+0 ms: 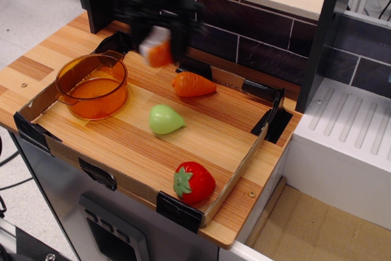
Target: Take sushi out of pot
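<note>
Aloft, jaws around sushi

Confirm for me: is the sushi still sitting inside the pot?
No, the sushi hangs in the gripper above the board near the carrot, and the pot at the left looks empty.

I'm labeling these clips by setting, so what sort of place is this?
Most likely a robotics lab's mock kitchen counter. A wooden board edged with taped cardboard holds an amber pot and plastic toy food: a carrot, a strawberry and a green pear. Dark tile-look backing runs behind, and the pincer carries toy sushi.
</note>
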Controlling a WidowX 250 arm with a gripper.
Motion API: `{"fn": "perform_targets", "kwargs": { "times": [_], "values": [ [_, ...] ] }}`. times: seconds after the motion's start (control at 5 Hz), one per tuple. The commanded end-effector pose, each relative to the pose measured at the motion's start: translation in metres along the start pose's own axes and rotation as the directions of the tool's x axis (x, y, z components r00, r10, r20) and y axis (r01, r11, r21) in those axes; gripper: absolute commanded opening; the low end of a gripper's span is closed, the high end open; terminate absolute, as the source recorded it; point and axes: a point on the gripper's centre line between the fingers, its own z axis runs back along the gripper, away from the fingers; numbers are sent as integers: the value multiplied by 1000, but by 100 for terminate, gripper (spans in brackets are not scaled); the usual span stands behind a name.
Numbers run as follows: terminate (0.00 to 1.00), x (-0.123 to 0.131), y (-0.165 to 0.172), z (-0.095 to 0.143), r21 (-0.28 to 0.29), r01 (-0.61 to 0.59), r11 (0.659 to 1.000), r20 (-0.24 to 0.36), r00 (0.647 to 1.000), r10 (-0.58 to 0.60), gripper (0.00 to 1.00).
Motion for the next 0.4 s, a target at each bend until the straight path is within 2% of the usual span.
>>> {"fn": "perform_targets", "kwargs": {
  "times": [0.0,0.2],
  "values": [
    [0,13,-43,-20,-5,235,972,11,972,-235,0],
    [0,10,-56,-38,26,375,927,-26,927,-374,0]
  ]
}}
